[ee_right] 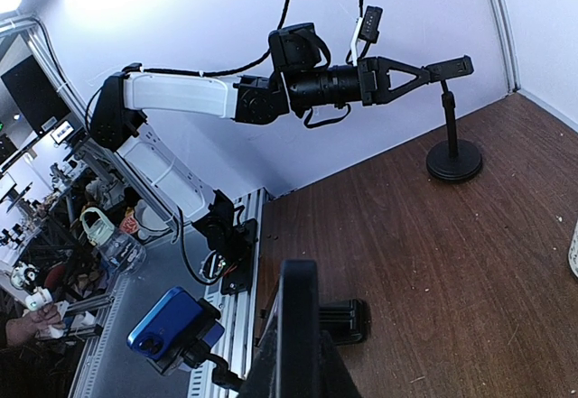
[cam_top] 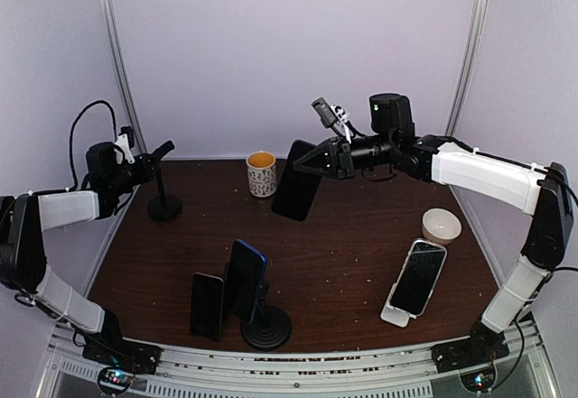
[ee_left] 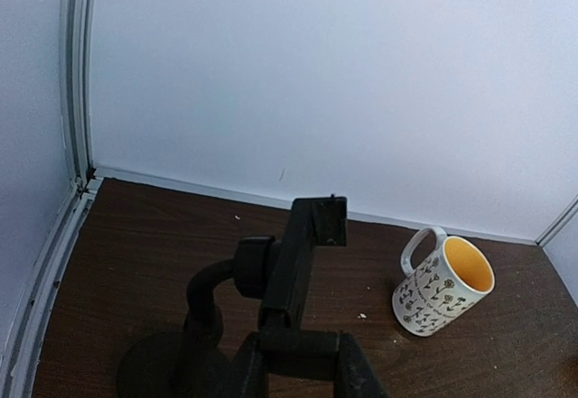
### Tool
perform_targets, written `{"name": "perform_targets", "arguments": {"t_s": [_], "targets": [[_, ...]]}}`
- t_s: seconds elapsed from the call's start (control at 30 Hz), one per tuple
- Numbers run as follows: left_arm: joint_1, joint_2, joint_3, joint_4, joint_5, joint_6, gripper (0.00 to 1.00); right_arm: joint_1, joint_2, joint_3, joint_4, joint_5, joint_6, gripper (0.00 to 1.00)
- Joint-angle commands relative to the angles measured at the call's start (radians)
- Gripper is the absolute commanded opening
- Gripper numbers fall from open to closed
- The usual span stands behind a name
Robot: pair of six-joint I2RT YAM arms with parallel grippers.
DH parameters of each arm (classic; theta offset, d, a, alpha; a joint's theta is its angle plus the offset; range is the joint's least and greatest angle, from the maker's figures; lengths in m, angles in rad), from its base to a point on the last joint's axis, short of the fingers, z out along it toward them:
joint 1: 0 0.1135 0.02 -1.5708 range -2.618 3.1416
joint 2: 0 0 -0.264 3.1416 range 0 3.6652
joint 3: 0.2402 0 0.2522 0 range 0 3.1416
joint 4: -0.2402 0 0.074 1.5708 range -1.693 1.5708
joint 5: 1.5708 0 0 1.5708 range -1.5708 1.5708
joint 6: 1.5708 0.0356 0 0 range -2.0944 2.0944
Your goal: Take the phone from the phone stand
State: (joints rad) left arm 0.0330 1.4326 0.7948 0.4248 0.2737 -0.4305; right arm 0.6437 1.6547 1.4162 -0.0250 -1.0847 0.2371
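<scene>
Above the far middle of the table [cam_top: 361,254], the phone [cam_top: 296,192] hangs upright and slightly tilted, pinched at its upper edge between the closed fingers of the right gripper [cam_top: 308,165]; the right wrist view shows it edge-on between those fingers. Whether its lower edge touches the tabletop cannot be told from these views. Well apart to the left, the phone stand [cam_top: 164,206] sits on its round base at the far left corner with its holder bare, and the left gripper [cam_top: 161,152] is clamped on that holder at the top of the post, apparently steadying it. Judged from this arrangement, the separation itself is done: phone and stand share no contact. What seems left is setting the phone down on a free patch of table and letting go of both items. Just beside the phone, on its left, stands a patterned mug [cam_top: 262,174] with a yellow interior. Nearer the arm bases are a blue phone [cam_top: 247,272] mounted on a round-based stand [cam_top: 267,327], a dark phone [cam_top: 207,304] next to it, a light-cased phone [cam_top: 418,276] leaning in a white cradle [cam_top: 392,315], and a bowl [cam_top: 442,226].
</scene>
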Motion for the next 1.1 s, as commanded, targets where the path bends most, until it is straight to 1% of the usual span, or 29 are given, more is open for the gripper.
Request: {"name": "perform_targets", "arguments": {"t_s": [0.0,0.13,0.33,0.57,0.6,0.63,0.7,0.77,0.8,0.87,1.07], "targets": [[0.010,-0.003,0.022,0.161,-0.013,-0.027,0.02,-0.001,-0.041,0.001,0.067,-0.019,0.013,0.00],[0.009,-0.029,0.007,0.136,-0.018,-0.028,0.07,-0.001,-0.041,0.003,0.065,-0.020,0.013,0.00],[0.009,-0.080,-0.015,0.064,-0.048,-0.025,0.25,-0.001,-0.033,0.004,0.090,-0.023,0.036,0.00],[0.010,-0.095,-0.009,-0.023,-0.030,-0.032,0.48,-0.001,-0.030,0.006,0.119,-0.028,0.066,0.00],[0.010,-0.097,-0.012,-0.029,-0.030,-0.036,0.54,-0.001,-0.030,0.006,0.122,-0.026,0.070,0.00],[0.010,-0.100,-0.015,-0.036,-0.030,-0.037,0.65,-0.001,-0.030,0.006,0.125,-0.023,0.075,0.00],[0.010,-0.108,-0.014,-0.058,-0.033,-0.039,0.77,-0.001,-0.028,0.007,0.133,-0.018,0.088,0.00],[0.010,-0.124,-0.014,-0.084,-0.044,-0.038,0.95,-0.001,-0.024,0.013,0.132,-0.008,0.102,0.00],[0.010,-0.136,-0.012,-0.102,-0.053,-0.037,0.98,-0.001,-0.022,0.017,0.131,-0.002,0.106,0.00],[0.010,-0.165,-0.008,-0.144,-0.073,-0.039,0.98,-0.001,-0.016,0.028,0.124,0.021,0.123,0.00],[0.008,-0.268,0.055,-0.367,-0.182,-0.037,0.98,-0.001,0.004,0.072,0.112,0.069,0.167,0.00]]}}
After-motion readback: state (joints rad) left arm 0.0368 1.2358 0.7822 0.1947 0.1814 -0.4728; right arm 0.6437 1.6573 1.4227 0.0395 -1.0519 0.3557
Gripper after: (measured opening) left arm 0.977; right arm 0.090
